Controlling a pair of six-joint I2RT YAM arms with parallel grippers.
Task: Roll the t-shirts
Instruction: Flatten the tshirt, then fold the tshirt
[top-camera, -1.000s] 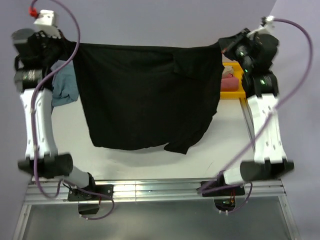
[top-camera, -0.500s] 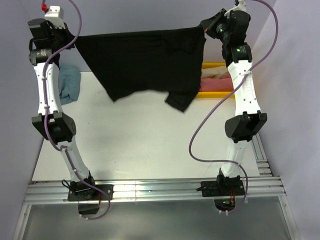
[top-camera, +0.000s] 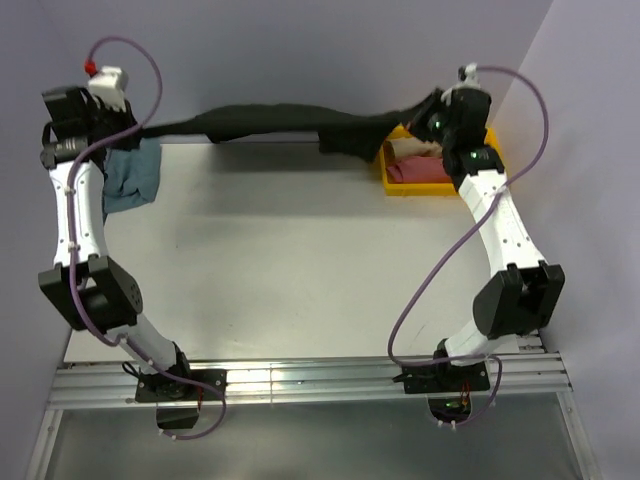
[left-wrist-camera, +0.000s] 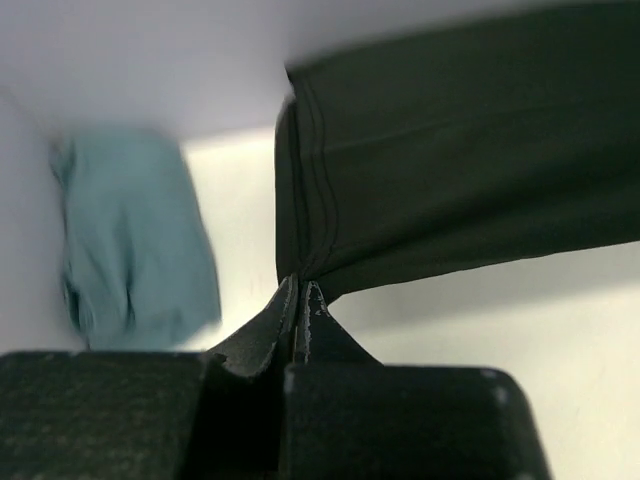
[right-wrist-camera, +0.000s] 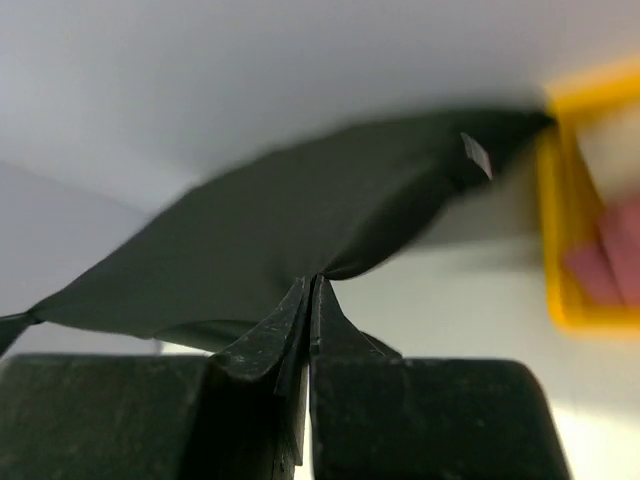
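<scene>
Spanning white table (top-camera: 300, 270), black t-shirt (top-camera: 262, 120), lavender walls (top-camera: 300, 45)

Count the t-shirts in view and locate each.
4: black shirt held taut along the far edge; teal shirt far left; pink shirt and beige shirt in the yellow bin, which may hide more.

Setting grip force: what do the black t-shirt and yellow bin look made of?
Black t-shirt: soft matte knit cloth, possibly cotton; it bunches and folds, and a stitched hem shows. Yellow bin: rigid, smooth-walled, probably plastic.
</scene>
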